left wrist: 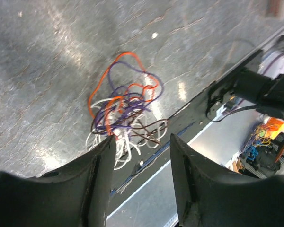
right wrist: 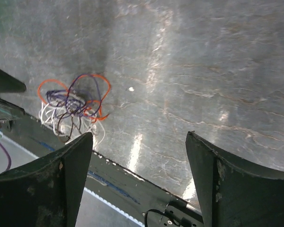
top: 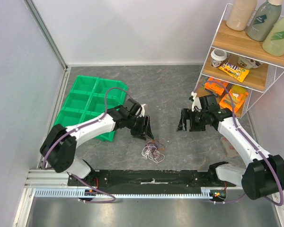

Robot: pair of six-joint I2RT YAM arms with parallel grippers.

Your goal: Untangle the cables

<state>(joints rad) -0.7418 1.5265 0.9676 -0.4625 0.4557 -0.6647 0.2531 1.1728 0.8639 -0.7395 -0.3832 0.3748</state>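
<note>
The grey, mottled stone-look counter (top: 180,90) carries everything. At its far right stands a white wire shelf rack with wooden boards (top: 236,45), stocked with bottles and snack packets. At the far left lies a green plastic bin with square compartments (top: 87,101). Neither has any part in the job.

The two white arms reach inward from the near edge. The left tool (top: 144,128) has its black fingers parted to a moderate gap and holds nothing. The right tool (top: 184,122) is spread wider and is also empty.

The cables (top: 153,152), a small clump of very thin white, purple, red-orange and dark wires, lie flat on the counter between the two tools and nearer the arm bases, just beyond the black base rail (top: 151,178). The clump is close below the left tool and well apart from the right one.

In the left wrist view, the red-orange loop arcs out on the far side of the knot. The white strands bunch on the near side by the left fingertip, though I cannot tell whether they touch it.

These wires look almost weightless and limp. They will probably slide on the glossy surface, snag each other and slip from a loose pinch. The outlying red-orange loop seems the best hold, while the other tool pins the dense middle.
</note>
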